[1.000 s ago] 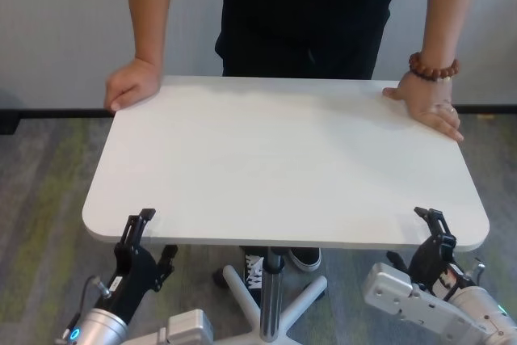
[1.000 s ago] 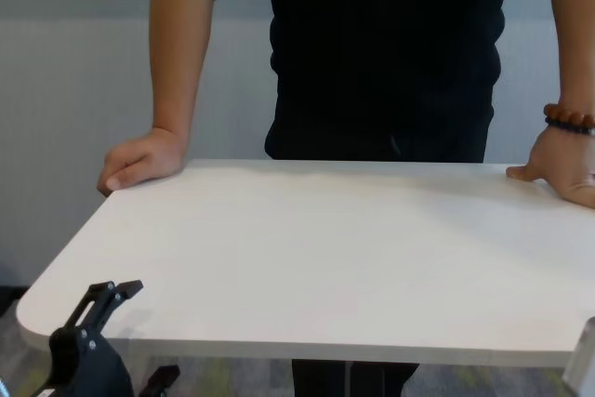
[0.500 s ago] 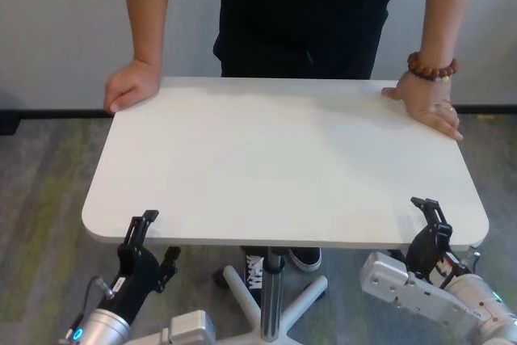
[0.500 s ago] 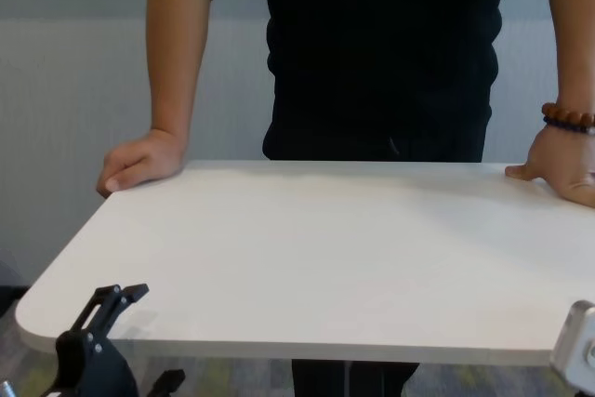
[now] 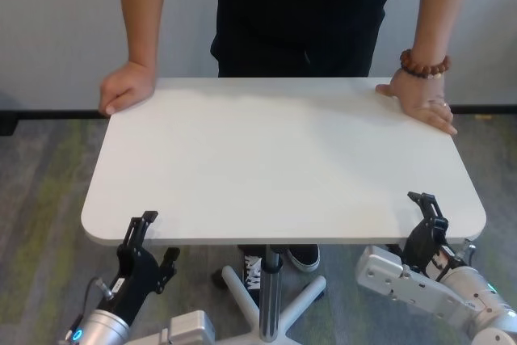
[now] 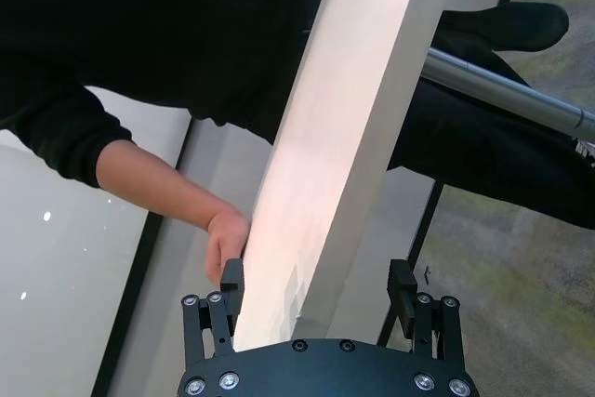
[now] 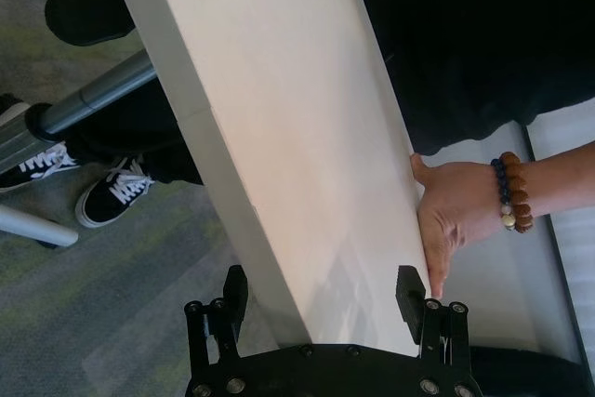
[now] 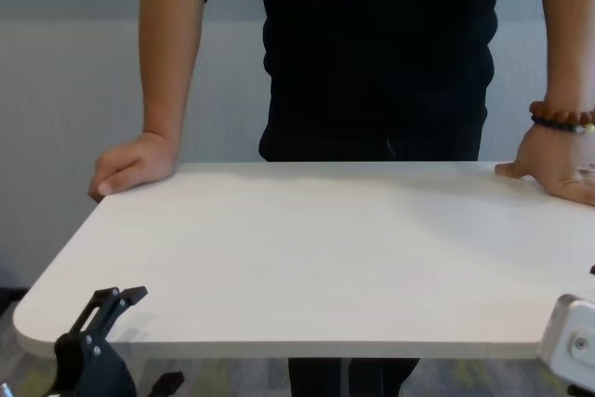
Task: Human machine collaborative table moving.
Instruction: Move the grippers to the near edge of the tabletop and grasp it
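Observation:
The white table [image 5: 275,151] stands before me on its metal pole leg [image 5: 271,288]. The human [image 5: 299,14] in black stands at the far side with a hand [image 5: 125,86] on the far left corner. The other hand [image 5: 420,101], with a beaded bracelet [image 5: 424,64], rests on the far right corner. My left gripper [image 5: 159,236] is open and straddles the near edge by the left corner, one finger above and one below. My right gripper [image 5: 423,220] is open and straddles the near edge by the right corner. The wrist views show the edge [image 6: 353,90] [image 7: 279,118] between the fingers.
The table's white star base [image 5: 279,300] spreads on the grey-green carpet under the top. The human's black-and-white shoes [image 5: 303,258] show beneath the table near the pole. A grey wall with a dark skirting line stands behind the human.
The table and the human's hands have shifted slightly to the left. My right gripper has moved left with the near right corner. My left gripper has barely moved.

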You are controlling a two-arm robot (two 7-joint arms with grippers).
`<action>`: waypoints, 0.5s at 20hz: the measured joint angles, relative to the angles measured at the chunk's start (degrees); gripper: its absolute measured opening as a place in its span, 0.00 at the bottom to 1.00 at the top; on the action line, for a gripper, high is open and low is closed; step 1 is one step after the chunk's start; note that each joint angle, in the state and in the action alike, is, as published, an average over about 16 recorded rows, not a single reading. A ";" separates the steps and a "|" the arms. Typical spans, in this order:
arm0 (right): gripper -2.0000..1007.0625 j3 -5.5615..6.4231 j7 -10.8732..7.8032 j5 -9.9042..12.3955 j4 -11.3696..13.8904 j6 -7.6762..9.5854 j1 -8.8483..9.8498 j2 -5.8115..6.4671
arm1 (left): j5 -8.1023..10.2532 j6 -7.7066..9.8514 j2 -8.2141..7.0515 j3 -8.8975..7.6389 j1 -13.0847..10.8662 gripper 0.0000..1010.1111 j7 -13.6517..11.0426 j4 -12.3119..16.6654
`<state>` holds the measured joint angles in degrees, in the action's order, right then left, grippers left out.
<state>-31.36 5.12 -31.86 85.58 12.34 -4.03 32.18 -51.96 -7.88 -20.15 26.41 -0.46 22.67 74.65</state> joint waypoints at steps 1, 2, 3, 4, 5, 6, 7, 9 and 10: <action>0.99 0.02 -0.14 -0.15 -0.21 -0.05 -0.14 -0.16 | -0.02 -0.03 0.05 -0.07 -0.01 0.99 -0.03 -0.03; 0.99 0.04 -0.29 -0.28 -0.42 -0.11 -0.27 -0.32 | -0.05 -0.06 0.10 -0.13 -0.01 0.99 -0.04 -0.06; 0.99 0.06 -0.42 -0.41 -0.64 -0.16 -0.39 -0.48 | -0.08 -0.09 0.15 -0.18 0.00 0.99 -0.03 -0.10; 0.99 0.10 -0.55 -0.53 -0.85 -0.22 -0.50 -0.65 | -0.13 -0.11 0.20 -0.22 0.01 0.99 -0.01 -0.14; 0.99 0.15 -0.65 -0.63 -1.04 -0.29 -0.59 -0.81 | -0.18 -0.14 0.24 -0.25 0.02 0.99 0.00 -0.18; 0.99 0.21 -0.74 -0.71 -1.21 -0.35 -0.66 -0.97 | -0.24 -0.16 0.27 -0.27 0.03 0.99 0.03 -0.21; 0.99 0.28 -0.80 -0.77 -1.35 -0.42 -0.70 -1.11 | -0.30 -0.18 0.30 -0.28 0.05 0.99 0.05 -0.25; 0.99 0.41 -0.90 -0.89 -1.58 -0.53 -0.76 -1.37 | -0.41 -0.22 0.35 -0.30 0.09 0.99 0.09 -0.32; 0.99 0.48 -0.92 -0.92 -1.66 -0.59 -0.76 -1.47 | -0.47 -0.23 0.37 -0.30 0.11 0.99 0.12 -0.35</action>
<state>-30.88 4.20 -32.78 83.91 11.75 -4.79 30.70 -52.43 -8.12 -19.78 26.11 -0.36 22.79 74.30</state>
